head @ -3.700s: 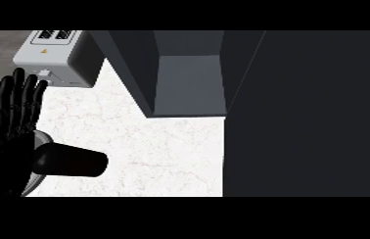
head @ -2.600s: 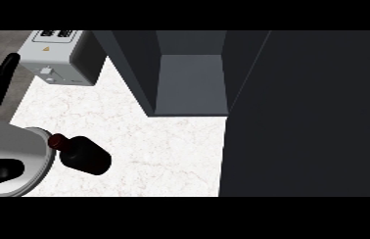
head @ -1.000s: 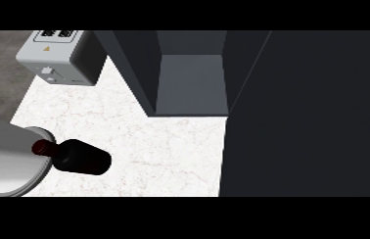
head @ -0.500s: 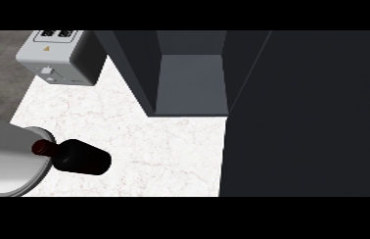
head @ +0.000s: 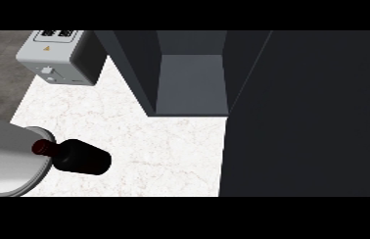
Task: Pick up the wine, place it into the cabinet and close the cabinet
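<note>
No hand shows, only a grey round-rimmed object at eight o'clock, so its state cannot be told. The wine (head: 78, 156) stands beside it on the table (head: 159, 150). Glass, heavy, slippery: grip its body. The cabinet (head: 192, 81) gapes at twelve.

A white marbled desk (head: 151, 145) with faint veins fills the middle and near part of the view, evenly lit with only soft shadow. At the far left stands a light grey toaster (head: 57, 57) with two slots on top, a small orange mark and a round knob on its face; its dark side faces right. Left of the desk runs a strip of mottled grey floor (head: 14, 81). A broad dark panel (head: 303, 115) covers the whole right side, near to far.
</note>
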Controlling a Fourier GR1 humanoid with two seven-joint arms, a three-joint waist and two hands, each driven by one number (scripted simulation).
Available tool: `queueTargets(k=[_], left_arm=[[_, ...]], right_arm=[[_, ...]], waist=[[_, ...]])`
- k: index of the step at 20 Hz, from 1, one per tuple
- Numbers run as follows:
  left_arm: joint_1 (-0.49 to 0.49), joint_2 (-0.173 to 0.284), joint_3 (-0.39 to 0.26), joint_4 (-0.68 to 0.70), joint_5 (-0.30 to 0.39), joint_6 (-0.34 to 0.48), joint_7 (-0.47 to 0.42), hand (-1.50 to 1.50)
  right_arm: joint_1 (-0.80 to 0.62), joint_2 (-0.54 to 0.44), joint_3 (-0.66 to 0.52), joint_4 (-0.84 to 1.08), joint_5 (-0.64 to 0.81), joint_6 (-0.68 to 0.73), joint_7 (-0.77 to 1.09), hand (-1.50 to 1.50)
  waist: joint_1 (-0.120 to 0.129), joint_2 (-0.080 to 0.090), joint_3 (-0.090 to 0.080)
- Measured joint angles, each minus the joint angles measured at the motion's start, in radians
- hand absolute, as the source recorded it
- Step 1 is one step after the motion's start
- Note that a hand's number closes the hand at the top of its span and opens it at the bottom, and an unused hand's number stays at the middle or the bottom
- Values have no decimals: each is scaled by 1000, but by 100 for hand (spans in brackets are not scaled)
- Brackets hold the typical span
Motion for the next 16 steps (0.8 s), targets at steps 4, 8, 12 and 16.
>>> queueTargets(k=[4, 8, 12, 16], left_arm=[[56, -28, 45, 35, 67, -72, -59, -150], [132, -81, 63, 63, 103, -145, -125, -150], [179, -126, 66, 147, 115, -222, -214, -150], [199, -150, 50, 186, 87, -272, -292, -150]], right_arm=[[-16, -3, 7, 1, 4, -11, 9, -150], [-10, -11, 0, -1, 5, -14, 4, -150], [-20, -11, 12, 0, 7, -20, 7, -150], [-23, -14, 33, -1, 12, -32, 12, -150]], waist=[[-1, 0, 0], [-4, 0, 0], [-6, 1, 0], [-11, -1, 4]])
